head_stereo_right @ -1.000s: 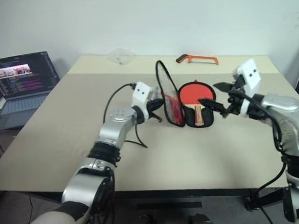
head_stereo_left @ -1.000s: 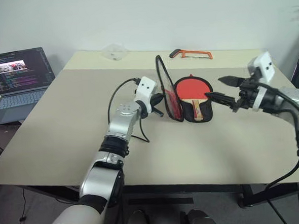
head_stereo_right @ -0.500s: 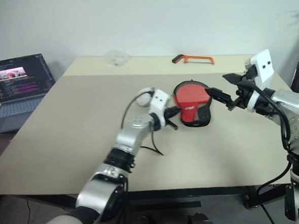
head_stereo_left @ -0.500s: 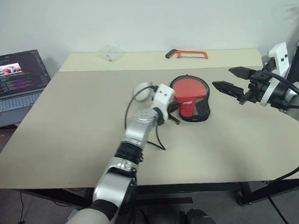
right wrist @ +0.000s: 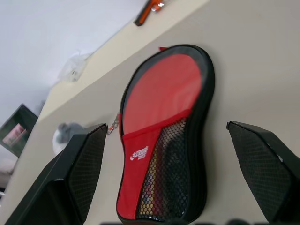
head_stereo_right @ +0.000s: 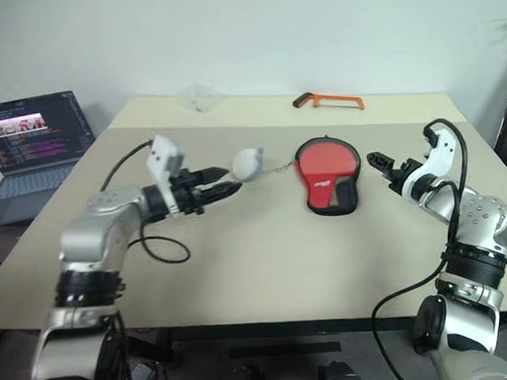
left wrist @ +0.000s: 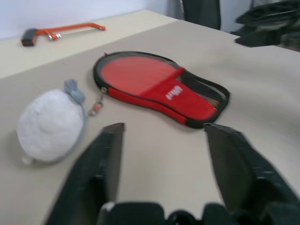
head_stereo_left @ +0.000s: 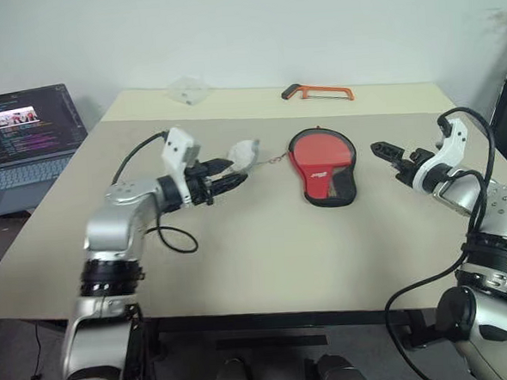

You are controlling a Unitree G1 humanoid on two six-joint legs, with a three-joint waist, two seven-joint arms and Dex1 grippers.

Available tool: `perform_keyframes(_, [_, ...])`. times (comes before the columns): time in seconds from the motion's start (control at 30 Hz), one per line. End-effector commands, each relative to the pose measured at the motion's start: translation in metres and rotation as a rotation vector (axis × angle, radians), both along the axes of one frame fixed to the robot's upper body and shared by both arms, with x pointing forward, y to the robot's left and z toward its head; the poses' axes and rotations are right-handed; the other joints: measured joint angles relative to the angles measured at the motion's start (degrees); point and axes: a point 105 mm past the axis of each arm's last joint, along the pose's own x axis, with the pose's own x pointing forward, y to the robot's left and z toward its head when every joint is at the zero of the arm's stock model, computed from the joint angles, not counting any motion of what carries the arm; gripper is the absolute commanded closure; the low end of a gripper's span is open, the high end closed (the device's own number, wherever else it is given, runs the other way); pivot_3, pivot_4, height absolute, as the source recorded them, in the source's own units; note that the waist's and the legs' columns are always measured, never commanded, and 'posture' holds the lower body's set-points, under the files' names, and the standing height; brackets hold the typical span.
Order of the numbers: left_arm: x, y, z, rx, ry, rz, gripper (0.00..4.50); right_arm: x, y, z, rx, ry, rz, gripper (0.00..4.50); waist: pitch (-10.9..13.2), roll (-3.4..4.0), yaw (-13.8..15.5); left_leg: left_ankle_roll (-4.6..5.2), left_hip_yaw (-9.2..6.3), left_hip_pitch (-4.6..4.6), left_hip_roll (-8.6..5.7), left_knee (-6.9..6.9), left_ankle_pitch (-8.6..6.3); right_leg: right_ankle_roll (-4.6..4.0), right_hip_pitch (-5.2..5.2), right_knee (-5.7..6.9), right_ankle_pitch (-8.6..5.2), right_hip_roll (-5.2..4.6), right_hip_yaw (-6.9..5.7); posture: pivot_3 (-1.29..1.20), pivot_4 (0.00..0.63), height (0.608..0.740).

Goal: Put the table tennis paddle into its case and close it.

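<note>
Head views: we list the case (head_stereo_left: 323, 167), flat on the table (head_stereo_left: 266, 249), red face up, between left gripper (head_stereo_left: 233, 176) and right gripper (head_stereo_left: 387, 154).

Wrist views: both grippers spread wide, empty (grey pouch (left wrist: 49, 125) beside the case).

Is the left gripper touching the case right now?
Apart. In the left wrist view, bare table lies between the left gripper and the case, with its open fingers short of it.

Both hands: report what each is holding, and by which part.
Nothing is held. The left hand and right hand are open, both apart from the red-and-black paddle-shaped case.
</note>
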Motion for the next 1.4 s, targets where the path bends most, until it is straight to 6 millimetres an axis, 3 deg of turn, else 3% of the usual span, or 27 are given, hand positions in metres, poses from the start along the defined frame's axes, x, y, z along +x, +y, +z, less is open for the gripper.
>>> perform_keyframes(0.03, [-0.018, 0.007, 0.021, -0.018, -0.052, -0.036, 0.03, 0.001, -0.005, 0.011, 0.084, -0.016, -0.011, 0.00, 0.0, 0.00, -0.1, 0.00, 0.00, 0.01, 0.00, 0.00, 0.00, 0.00, 0.00, 0.00, 0.00, 0.01, 0.00, 0.00, 0.150, 0.740])
perform_keyframes(0.2, [-0.021, 0.016, 0.014, 0.068, -0.083, 0.017, 0.01, 0.004, -0.001, -0.005, 0.131, 0.046, -0.017, 0.00, 0.0, 0.01, -0.2, 0.01, 0.03, 0.07, 0.01, 0.01, 0.00, 0.00, 0.01, 0.03, -0.01, 0.01, 0.04, 0.00, 0.150, 0.740])
perform_keyframes(0.5, [-0.027, 0.004, 0.008, 0.072, -0.094, 0.000, 0.01, 0.005, 0.034, -0.051, 0.135, 0.180, 0.026, 0.00, 0.0, 0.01, -0.2, 0.02, 0.04, 0.06, 0.03, 0.00, 0.01, -0.01, 0.00, 0.00, -0.02, 0.03, 0.05, 0.00, 0.150, 0.740])
perform_keyframes(0.73, [-0.029, 0.001, 0.008, 0.072, -0.098, 0.005, 0.01, 0.007, 0.054, -0.065, 0.128, 0.208, 0.058, 0.00, 0.0, 0.02, -0.2, 0.02, 0.04, 0.06, 0.03, -0.01, 0.01, -0.01, -0.01, 0.00, -0.02, 0.04, 0.05, 0.00, 0.150, 0.740])
perform_keyframes(0.87, [-0.028, 0.000, 0.008, 0.071, -0.102, 0.013, 0.01, 0.009, 0.067, -0.066, 0.141, 0.204, 0.095, 0.00, 0.0, 0.02, -0.3, 0.02, 0.03, 0.07, 0.04, -0.01, 0.01, -0.01, -0.01, 0.01, -0.02, 0.04, 0.05, 0.00, 0.150, 0.740])
perform_keyframes(1.0, [-0.029, -0.001, 0.005, 0.082, -0.101, 0.022, 0.01, 0.013, 0.086, -0.053, 0.169, 0.158, 0.157, 0.00, 0.0, 0.02, -0.5, 0.02, 0.04, 0.08, 0.04, -0.01, 0.01, -0.01, -0.01, 0.01, -0.02, 0.04, 0.05, 0.00, 0.150, 0.740])
perform_keyframes(1.4, [-0.028, -0.003, 0.005, 0.082, -0.113, 0.040, 0.01, 0.026, 0.105, -0.050, 0.176, 0.136, 0.169, 0.00, 0.0, 0.03, -1.6, 0.02, 0.03, 0.07, 0.05, -0.03, 0.01, -0.01, -0.02, 0.00, -0.03, 0.05, 0.06, 0.00, 0.150, 0.740])
